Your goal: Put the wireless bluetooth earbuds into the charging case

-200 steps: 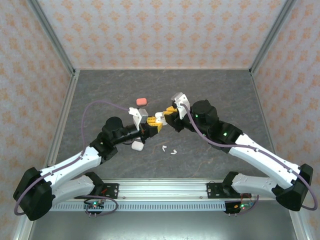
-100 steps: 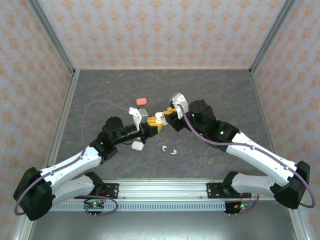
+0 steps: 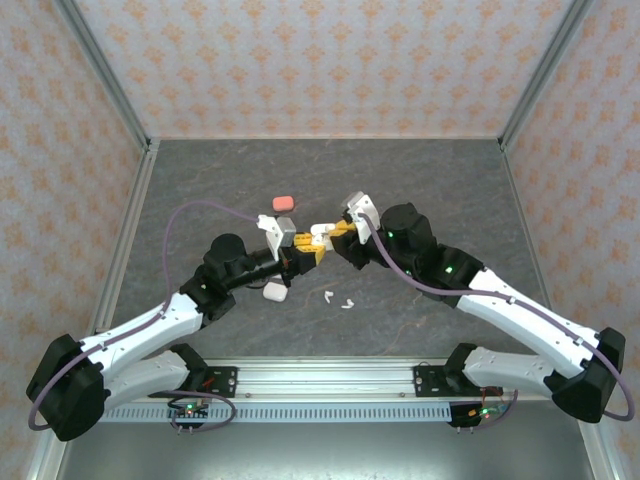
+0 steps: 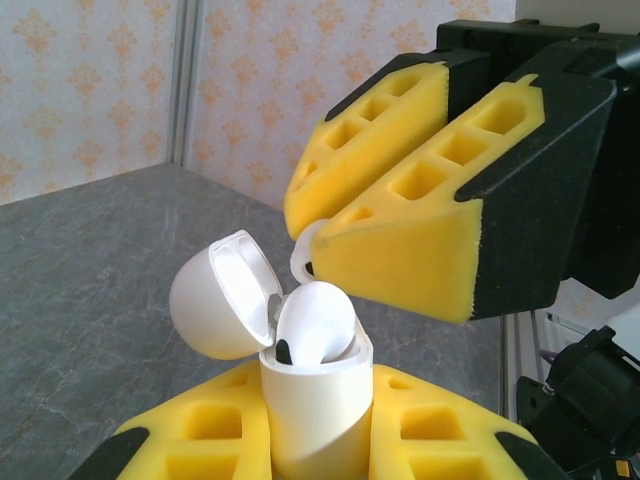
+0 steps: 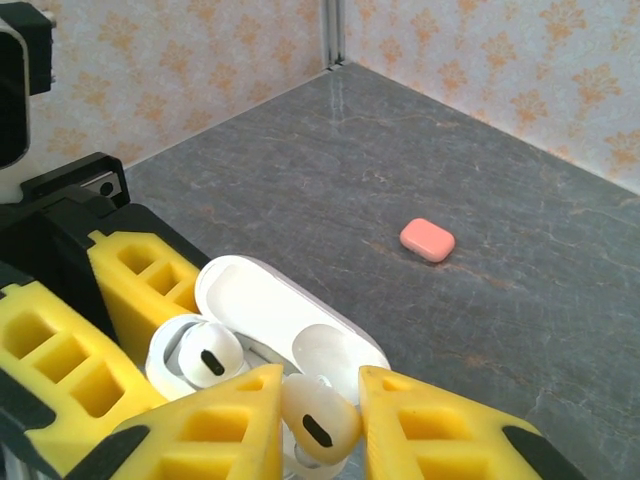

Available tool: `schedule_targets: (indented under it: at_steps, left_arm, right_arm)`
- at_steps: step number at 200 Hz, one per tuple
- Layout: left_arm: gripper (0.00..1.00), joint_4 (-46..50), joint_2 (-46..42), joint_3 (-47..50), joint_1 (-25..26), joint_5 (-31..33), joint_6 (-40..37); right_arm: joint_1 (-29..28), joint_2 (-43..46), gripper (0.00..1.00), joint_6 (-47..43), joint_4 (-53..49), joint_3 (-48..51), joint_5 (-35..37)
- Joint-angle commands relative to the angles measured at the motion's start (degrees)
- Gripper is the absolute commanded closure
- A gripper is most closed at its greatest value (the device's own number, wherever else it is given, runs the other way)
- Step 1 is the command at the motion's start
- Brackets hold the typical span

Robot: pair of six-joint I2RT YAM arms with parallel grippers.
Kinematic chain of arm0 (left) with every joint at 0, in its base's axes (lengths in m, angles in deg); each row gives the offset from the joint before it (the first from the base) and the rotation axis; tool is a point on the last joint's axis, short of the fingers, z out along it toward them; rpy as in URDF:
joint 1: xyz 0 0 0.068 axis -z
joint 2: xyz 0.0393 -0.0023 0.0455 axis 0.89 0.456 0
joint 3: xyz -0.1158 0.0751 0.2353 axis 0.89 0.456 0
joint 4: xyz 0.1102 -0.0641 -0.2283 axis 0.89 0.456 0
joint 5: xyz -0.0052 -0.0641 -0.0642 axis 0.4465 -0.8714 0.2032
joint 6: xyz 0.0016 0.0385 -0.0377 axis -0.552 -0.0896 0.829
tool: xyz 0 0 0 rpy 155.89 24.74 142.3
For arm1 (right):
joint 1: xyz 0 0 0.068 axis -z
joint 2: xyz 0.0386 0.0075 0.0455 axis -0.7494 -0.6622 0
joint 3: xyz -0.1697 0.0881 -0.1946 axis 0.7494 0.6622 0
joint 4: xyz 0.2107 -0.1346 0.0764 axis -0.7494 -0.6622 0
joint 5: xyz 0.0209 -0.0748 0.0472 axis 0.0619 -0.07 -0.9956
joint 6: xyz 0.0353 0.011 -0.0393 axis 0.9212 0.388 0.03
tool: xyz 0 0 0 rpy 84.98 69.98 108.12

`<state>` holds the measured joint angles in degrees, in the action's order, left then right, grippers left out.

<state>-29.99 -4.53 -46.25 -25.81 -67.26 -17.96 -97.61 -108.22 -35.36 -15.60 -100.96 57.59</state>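
My left gripper (image 4: 315, 435) is shut on a white charging case (image 4: 318, 400), held upright with its lid (image 4: 222, 295) hinged open. One white earbud (image 4: 315, 325) sits in the case's left slot (image 5: 205, 358). My right gripper (image 5: 320, 425) is shut on a second white earbud (image 5: 322, 418), pinched between its yellow fingers (image 5: 430, 430) just above the case's other slot. In the top view the two grippers meet at mid-table, left gripper (image 3: 300, 253) and right gripper (image 3: 336, 232), with the case (image 3: 318, 238) between them.
A salmon-pink closed case (image 3: 284, 203) lies on the grey table behind the grippers, the same pink case (image 5: 427, 239) showing in the right wrist view. Another white case (image 3: 275, 292) lies under the left arm. Two white earbuds (image 3: 326, 296) (image 3: 347, 304) lie in front.
The right gripper has shifted slightly to the front and lower, bringing its earbud closer over the open case. The left arm holds still.
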Motion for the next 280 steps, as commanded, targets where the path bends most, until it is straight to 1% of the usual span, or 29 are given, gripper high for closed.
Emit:
schedule_targets:
  at_steps: [1,38,62,75,92,122,152,177,189,203,230,256,280]
  left_arm:
    - [1.00,-3.80,-0.68,-1.28,0.35,0.62,0.86]
    - [1.00,-3.88,-0.77,-1.22,0.38,-0.02,0.89]
    - [1.00,-3.89,-1.00,-0.97,0.38,-0.05,0.81]
    - [1.00,-3.89,-1.21,-0.84,0.38,0.04,0.77]
    - [1.00,-4.01,-1.39,-0.65,0.38,0.13,0.72]
    - [1.00,-4.57,-1.63,-0.31,0.38,-0.13,0.79]
    - [1.00,-5.47,-2.22,0.30,0.38,-0.13,1.10]
    - [1.00,-6.05,-2.84,0.57,0.38,-0.31,1.23]
    - [1.00,-5.99,-3.21,0.64,0.38,-0.41,1.26]
    - [1.00,-5.91,-3.49,0.66,0.38,-0.48,1.27]
    - [1.00,-6.09,-3.60,0.77,0.38,-0.55,1.26]
    - [1.00,-6.39,-3.24,0.84,0.39,-0.60,1.44]
    - [1.00,-6.39,-2.89,0.66,0.38,-0.66,1.44]
  right_arm:
    - [-0.23,0.90,0.77,1.44,-0.18,1.00,-3.62]
    - [-0.22,-0.38,0.75,2.74,-0.44,0.34,-4.13]
    - [-0.23,-0.88,0.71,3.57,-1.84,-1.32,-3.57]
    - [0.01,-0.79,0.62,4.56,-2.75,-2.54,-2.90]
    - [1.14,-0.49,0.54,6.04,-3.64,-4.20,-4.14]
    - [5.59,0.93,0.43,10.37,-1.98,-4.89,-12.71]
    - [9.83,2.21,0.32,15.02,1.34,-3.48,-18.91]
    - [13.04,2.12,0.16,19.14,4.36,-1.26,-25.13]
    - [13.65,1.59,0.08,20.52,5.41,-0.40,-27.98]
    - [13.66,1.02,0.00,21.44,6.67,0.45,-31.61]
    - [13.62,-0.02,0.01,25.24,11.86,2.56,-37.01]
    - [13.56,-1.59,0.01,26.14,12.82,2.48,-39.56]
    - [12.74,-2.93,0.00,28.50,18.03,2.86,-42.68]
